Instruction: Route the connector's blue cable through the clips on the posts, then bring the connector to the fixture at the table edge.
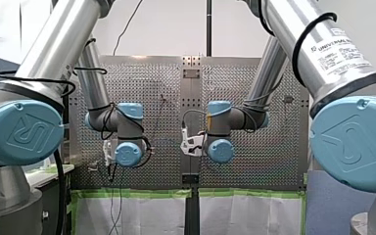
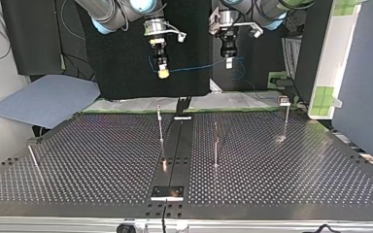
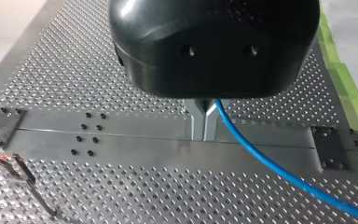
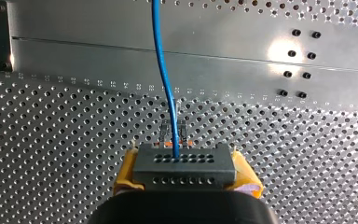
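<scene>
Connector clamped in your right jaws, left jaws shut on cable, both high over desk: hold the span taut, then lower it squarely into a post clip.

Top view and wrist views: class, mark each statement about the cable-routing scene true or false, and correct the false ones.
1. My right gripper holds the connector between yellow pads. True.
2. The blue cable already runs through a clip. False: it hangs in the air between the two grippers, touching none of the posts.
3. My left gripper is shut on the blue cable. True.
4. The connector lies on the perforated table. False: it is held up off it.
</scene>
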Controlling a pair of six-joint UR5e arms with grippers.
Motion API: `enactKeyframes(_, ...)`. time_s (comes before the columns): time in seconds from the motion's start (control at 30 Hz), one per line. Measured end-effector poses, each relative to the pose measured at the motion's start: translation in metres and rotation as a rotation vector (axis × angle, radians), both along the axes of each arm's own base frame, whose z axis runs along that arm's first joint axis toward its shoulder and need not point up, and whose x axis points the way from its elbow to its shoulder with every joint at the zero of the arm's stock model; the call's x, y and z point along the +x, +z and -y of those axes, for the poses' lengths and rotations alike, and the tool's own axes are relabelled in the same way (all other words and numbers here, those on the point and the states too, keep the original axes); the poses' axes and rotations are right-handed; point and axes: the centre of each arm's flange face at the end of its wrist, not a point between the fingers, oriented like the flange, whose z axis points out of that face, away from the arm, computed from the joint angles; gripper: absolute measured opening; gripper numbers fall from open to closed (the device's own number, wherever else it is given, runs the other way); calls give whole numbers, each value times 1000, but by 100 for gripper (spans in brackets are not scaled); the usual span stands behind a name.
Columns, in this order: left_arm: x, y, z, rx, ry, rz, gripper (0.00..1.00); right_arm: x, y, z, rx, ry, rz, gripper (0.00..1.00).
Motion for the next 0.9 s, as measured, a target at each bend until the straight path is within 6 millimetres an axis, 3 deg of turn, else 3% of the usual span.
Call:
enactKeyframes(0.2, -6, -18, -13, 29, 23, -49, 3, -1, -10, -3, 20, -5, -26, 0)
enactKeyframes(0.43, -12, -36, -18, 55, 26, -95, 3, -10, -44, -11, 97, -7, -107, 0)
enactKeyframes(0.6, -12, -38, -18, 58, 26, -99, 3, -14, -61, -15, 134, -7, -146, 0)
enactKeyframes(0.9, -10, -33, -21, 79, 24, -104, 5, -17, -64, -15, 142, -11, -176, 0)
